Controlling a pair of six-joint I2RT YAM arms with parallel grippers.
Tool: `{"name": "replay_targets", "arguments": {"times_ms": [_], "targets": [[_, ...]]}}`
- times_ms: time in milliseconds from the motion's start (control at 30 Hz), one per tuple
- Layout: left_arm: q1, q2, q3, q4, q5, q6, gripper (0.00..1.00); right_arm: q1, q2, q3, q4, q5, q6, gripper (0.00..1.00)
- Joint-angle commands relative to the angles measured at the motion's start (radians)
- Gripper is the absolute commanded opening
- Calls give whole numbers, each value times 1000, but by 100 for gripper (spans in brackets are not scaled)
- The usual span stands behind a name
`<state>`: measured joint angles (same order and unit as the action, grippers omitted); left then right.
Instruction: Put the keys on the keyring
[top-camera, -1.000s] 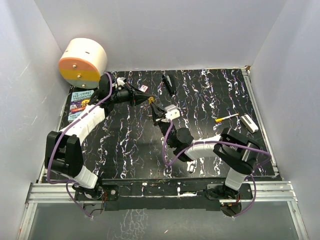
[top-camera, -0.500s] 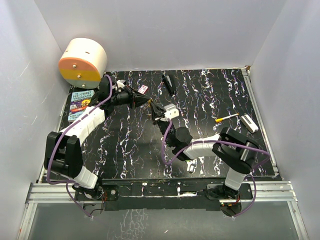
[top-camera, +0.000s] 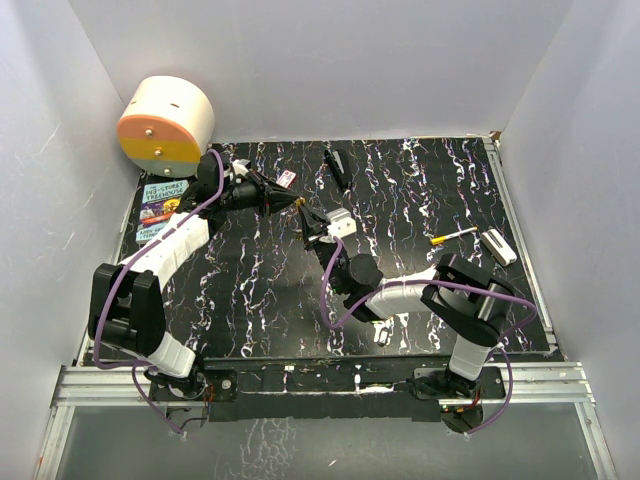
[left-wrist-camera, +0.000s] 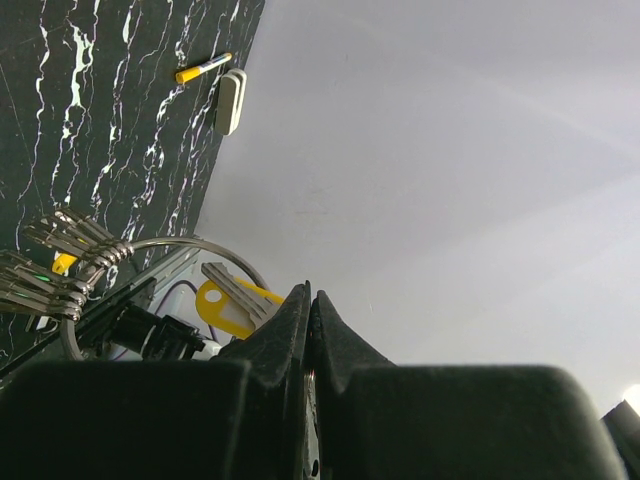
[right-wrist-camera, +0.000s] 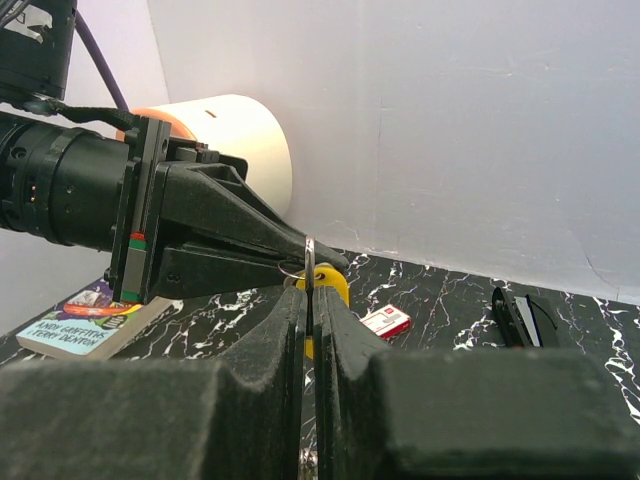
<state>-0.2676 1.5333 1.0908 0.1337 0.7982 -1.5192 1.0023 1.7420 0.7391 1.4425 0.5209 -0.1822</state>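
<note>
- Left hand (top-camera: 291, 202): reached out over the back of the surface (top-camera: 420, 190), held well above it. The fingers are pressed fully together, with the yellow-headed key (left-wrist-camera: 222, 306) seemingly pinched at their tips; the exact point of contact is hidden.
- Right hand (right-wrist-camera: 311, 294): raised to meet the left hand tip to tip. The fingers are closed on a thin silver edge, taken to be the wire of the keyring (left-wrist-camera: 190, 243).
- Keyring: held in the air between the two hands. In the left wrist view its loop is seen curving just beside the yellow-headed key, though it cannot be told whether the key is threaded on it.
- Grey keys (left-wrist-camera: 55, 268): bunched on the far side of the loop, fanned out and hanging clear of the surface.
- Red-and-white box (top-camera: 287, 178): lying on the surface just behind the left hand.
- Yellow marker (top-camera: 452, 236): lying at the right side, well apart from both hands.
- Book (top-camera: 160, 208): lying flat at the left edge, beside the left arm.
</note>
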Motion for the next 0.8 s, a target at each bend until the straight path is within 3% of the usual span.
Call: {"name": "replay_targets", "arguments": {"times_ms": [0,767], "targets": [[1,-48,21,15,9,-30,0,7,-4,36,328,-14,26,8],[2,-46,35,23,12,-42,0,14,-5,35,341,-7,26,8]]}}
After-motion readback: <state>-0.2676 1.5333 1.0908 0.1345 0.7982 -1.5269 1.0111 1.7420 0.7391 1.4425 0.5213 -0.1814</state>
